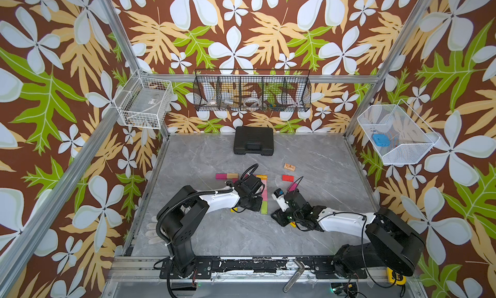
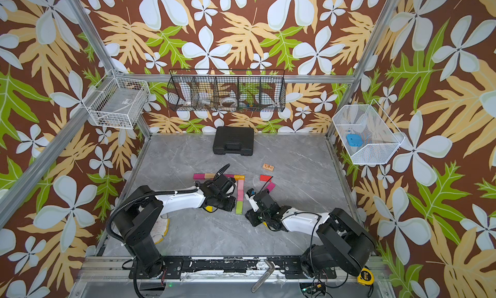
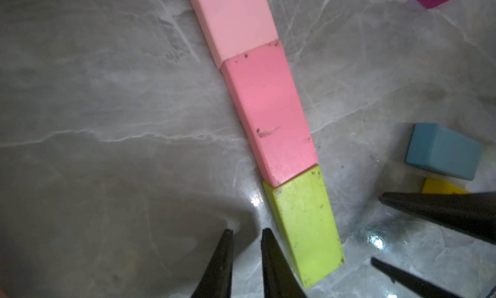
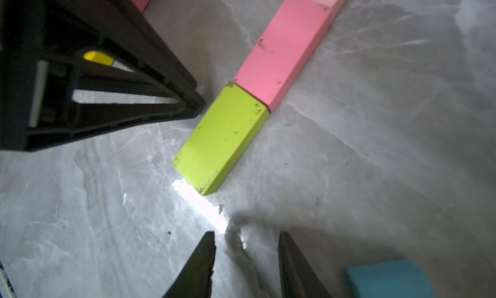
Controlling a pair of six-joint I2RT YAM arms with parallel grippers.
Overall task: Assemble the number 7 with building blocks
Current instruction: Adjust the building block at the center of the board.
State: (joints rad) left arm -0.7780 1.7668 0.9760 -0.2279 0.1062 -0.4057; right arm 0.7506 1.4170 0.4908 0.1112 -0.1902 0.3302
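marble tabletop, scuffed lime block against pink block; left claw, right claw apart

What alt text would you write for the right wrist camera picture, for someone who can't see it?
A lime-green block lies flat on a grey marble table, end to end with a pink block. The right end effector is open and empty near it; the left end effector is close beside the green block.
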